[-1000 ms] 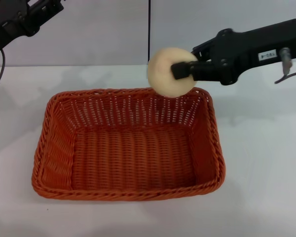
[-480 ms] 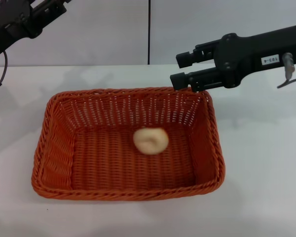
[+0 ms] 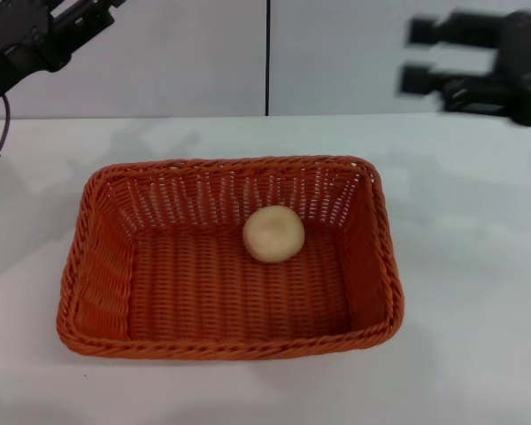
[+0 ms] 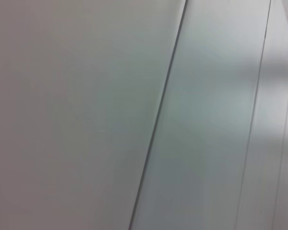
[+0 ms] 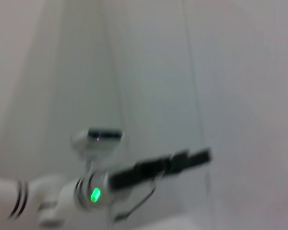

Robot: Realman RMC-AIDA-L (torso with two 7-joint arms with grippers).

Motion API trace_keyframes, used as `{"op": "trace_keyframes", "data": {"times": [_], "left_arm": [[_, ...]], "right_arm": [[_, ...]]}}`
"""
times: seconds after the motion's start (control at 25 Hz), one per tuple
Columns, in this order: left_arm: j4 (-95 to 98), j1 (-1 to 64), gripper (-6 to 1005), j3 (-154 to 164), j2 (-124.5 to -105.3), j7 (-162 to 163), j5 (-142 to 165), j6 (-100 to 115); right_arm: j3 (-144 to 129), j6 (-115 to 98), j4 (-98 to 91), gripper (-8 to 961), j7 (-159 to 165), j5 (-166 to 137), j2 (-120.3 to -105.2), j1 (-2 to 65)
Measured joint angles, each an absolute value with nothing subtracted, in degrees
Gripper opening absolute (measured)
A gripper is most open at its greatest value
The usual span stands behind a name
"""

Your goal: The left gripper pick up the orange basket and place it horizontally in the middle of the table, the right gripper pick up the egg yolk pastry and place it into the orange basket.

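Observation:
The orange basket (image 3: 230, 257) lies lengthwise on the white table (image 3: 478, 266), near its middle. Inside it, the pale round egg yolk pastry (image 3: 273, 234) rests on the woven floor close to the far wall. My right gripper (image 3: 413, 56) is open and holds nothing, high at the upper right, above and beyond the basket's far right corner. My left gripper (image 3: 93, 11) is raised at the upper left, away from the basket, its tips cut by the frame edge. The right wrist view catches the left gripper (image 5: 192, 157) far off against the wall.
A grey panelled wall with a dark vertical seam (image 3: 267, 57) stands behind the table. The left wrist view holds only that wall. White tabletop surrounds the basket on all sides.
The right gripper opened and dropped the pastry, which fell into the basket and settled near the far wall. The right arm then pulled up and to the right.

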State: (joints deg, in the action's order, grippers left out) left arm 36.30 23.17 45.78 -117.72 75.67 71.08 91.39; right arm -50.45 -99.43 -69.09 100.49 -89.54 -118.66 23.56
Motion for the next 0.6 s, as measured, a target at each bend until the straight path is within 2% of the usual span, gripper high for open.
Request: {"op": "trace_keyframes", "data": {"times": [0.28,0.6], "left_arm": [[34.5,23.0,713,43.1,-118.14,73.8,68.9,91.7],[23.6,23.1,713,42.5,-118.38,61.2,57.4,92.4]], "right_arm": [[-43.8,-99.5,-56.4,682,81.5,-73.5,-118.76,14.5],[-27.4,-101.0,-32.1,682,60.7,-67.8,-118.74,13.2]]}}
